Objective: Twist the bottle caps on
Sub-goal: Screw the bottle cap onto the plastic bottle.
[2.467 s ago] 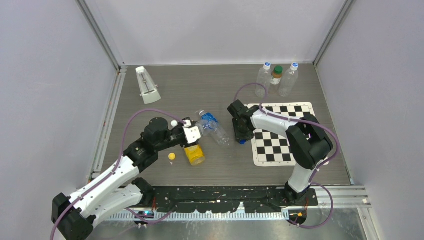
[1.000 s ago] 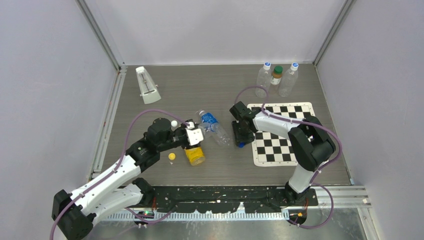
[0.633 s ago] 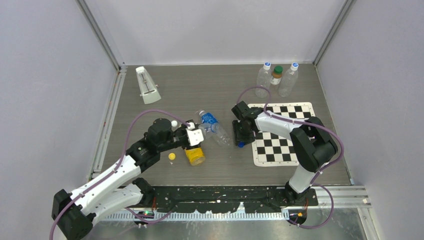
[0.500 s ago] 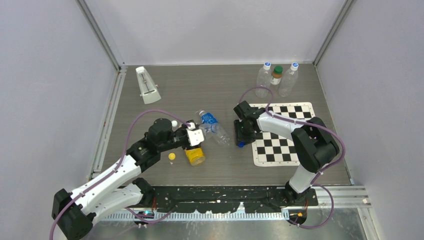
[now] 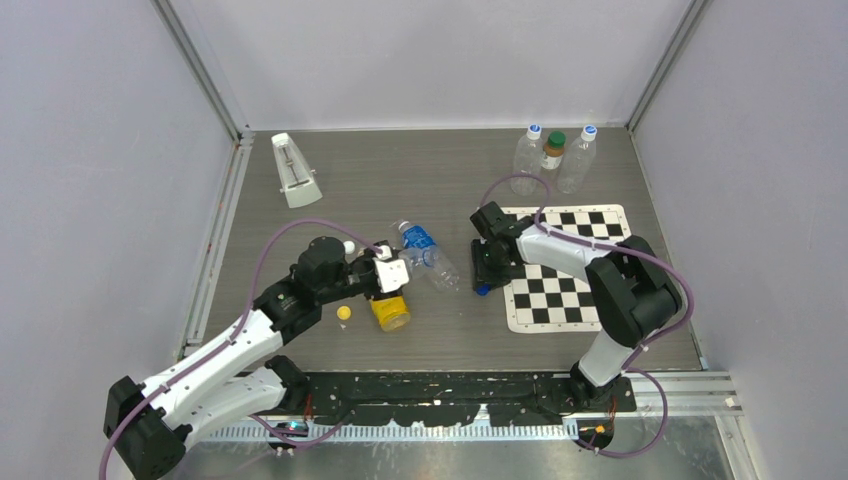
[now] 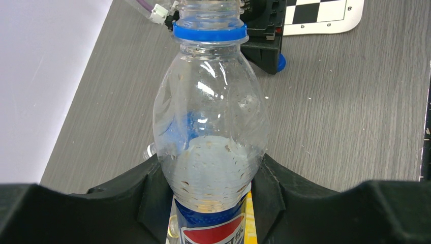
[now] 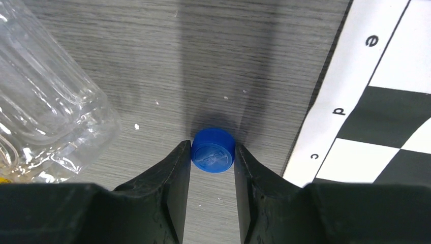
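My left gripper (image 6: 208, 170) is shut on a clear bottle (image 6: 211, 122) with a blue neck ring and an open, capless mouth. In the top view that bottle (image 5: 428, 256) lies tilted over the table, above a yellow bottle (image 5: 391, 311). My right gripper (image 7: 212, 152) points down at the table beside the checkered mat. Its fingertips press both sides of the blue cap (image 7: 213, 156), which rests on the wood. From above, the blue cap (image 5: 483, 290) shows under the right gripper (image 5: 484, 283). A yellow cap (image 5: 344, 313) and a white cap (image 5: 348, 246) lie loose near the left arm.
A checkered mat (image 5: 565, 290) lies right of the blue cap. Two clear capped bottles (image 5: 527, 155) (image 5: 578, 158) and a green-capped jar (image 5: 553, 150) stand at the back right. A white wedge-shaped object (image 5: 295, 170) stands at the back left.
The right arm has shifted slightly to the right and its jaws have kept their opening at the blue cap. The left arm keeps hold of the clear bottle and has barely moved.
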Controlling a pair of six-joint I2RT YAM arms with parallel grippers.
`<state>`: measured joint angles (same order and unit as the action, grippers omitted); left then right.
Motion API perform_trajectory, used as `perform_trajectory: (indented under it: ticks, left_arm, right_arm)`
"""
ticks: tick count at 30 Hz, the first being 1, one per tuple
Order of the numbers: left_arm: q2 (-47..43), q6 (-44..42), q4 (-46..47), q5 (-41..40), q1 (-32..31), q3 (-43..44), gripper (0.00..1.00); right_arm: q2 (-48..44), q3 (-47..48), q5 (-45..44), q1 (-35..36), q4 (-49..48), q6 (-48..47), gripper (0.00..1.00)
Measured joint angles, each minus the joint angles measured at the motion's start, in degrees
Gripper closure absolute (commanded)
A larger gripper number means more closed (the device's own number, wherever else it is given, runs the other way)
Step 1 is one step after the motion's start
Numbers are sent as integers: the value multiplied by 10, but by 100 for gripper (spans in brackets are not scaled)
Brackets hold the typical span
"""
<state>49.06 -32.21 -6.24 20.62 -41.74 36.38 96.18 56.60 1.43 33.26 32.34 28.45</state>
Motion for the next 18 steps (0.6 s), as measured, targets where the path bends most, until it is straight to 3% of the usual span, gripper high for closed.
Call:
perform_trajectory:
  ticks: [7,18]
  left_arm:
    - [0,0,-3,4,-2,0,61]
    - [6,0,-21,18,-6,0,63]
  right_arm:
    - [-50,10,16,0,40,-29,80]
    - [-226,124,102,0,97,-128,81]
